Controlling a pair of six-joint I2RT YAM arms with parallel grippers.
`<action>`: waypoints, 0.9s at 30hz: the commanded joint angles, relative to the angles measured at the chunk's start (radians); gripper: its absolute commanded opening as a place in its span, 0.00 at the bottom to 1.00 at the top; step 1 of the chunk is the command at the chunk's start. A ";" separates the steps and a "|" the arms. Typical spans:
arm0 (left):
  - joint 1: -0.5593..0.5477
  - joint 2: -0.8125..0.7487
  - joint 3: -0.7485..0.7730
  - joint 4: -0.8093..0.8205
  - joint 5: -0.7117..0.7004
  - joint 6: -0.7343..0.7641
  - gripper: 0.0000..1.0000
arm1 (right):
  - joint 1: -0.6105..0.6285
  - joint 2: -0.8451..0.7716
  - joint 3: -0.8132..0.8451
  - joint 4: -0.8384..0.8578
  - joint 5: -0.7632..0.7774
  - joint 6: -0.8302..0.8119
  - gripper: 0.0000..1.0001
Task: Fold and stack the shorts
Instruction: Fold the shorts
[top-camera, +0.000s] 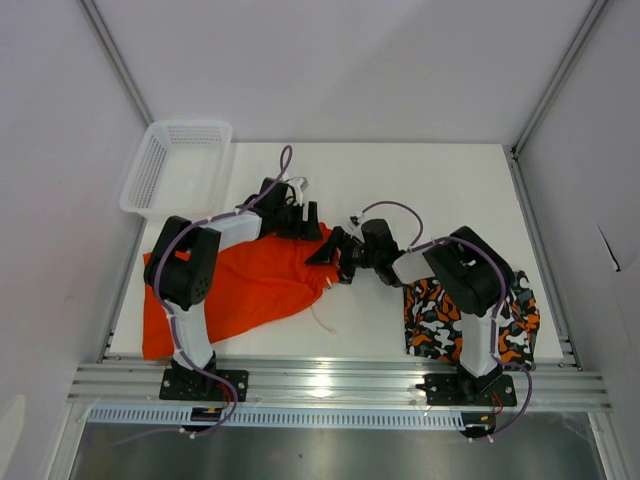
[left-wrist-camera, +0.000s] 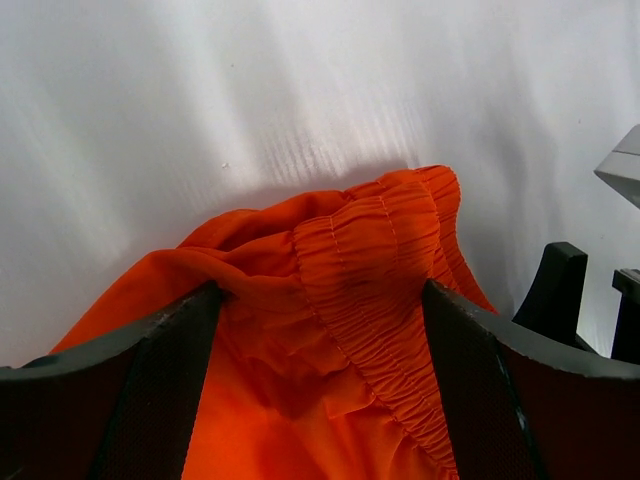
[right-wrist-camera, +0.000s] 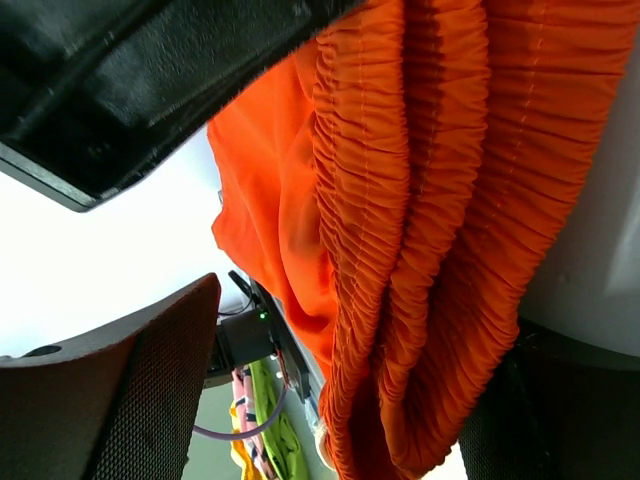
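Observation:
The plain orange shorts (top-camera: 250, 285) lie spread on the table's left half, waistband toward the middle. My left gripper (top-camera: 300, 222) sits at the waistband's far corner, open, and the gathered orange waistband (left-wrist-camera: 390, 300) lies between its wide-apart fingers (left-wrist-camera: 170, 380). My right gripper (top-camera: 332, 256) is at the near end of the waistband, also open. Folds of the orange shorts (right-wrist-camera: 430, 250) hang between its fingers (right-wrist-camera: 130, 400), close to the right one, with a gap at the left one. The patterned shorts (top-camera: 435, 320) lie folded at the front right, partly under the right arm.
A white mesh basket (top-camera: 150, 170) stands at the back left corner. A white drawstring (top-camera: 325, 325) trails from the orange shorts toward the front edge. The metal rail (top-camera: 330, 380) with both arm bases runs along the near edge.

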 joint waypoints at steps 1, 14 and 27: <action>-0.015 0.028 0.016 0.016 0.060 0.028 0.83 | -0.024 0.066 0.001 -0.059 0.068 -0.082 0.86; -0.064 0.041 0.107 0.004 0.084 0.009 0.78 | 0.005 0.041 0.018 -0.134 0.137 -0.162 0.40; -0.105 0.063 0.164 -0.041 0.027 0.006 0.78 | -0.038 -0.087 -0.050 -0.247 0.205 -0.228 0.99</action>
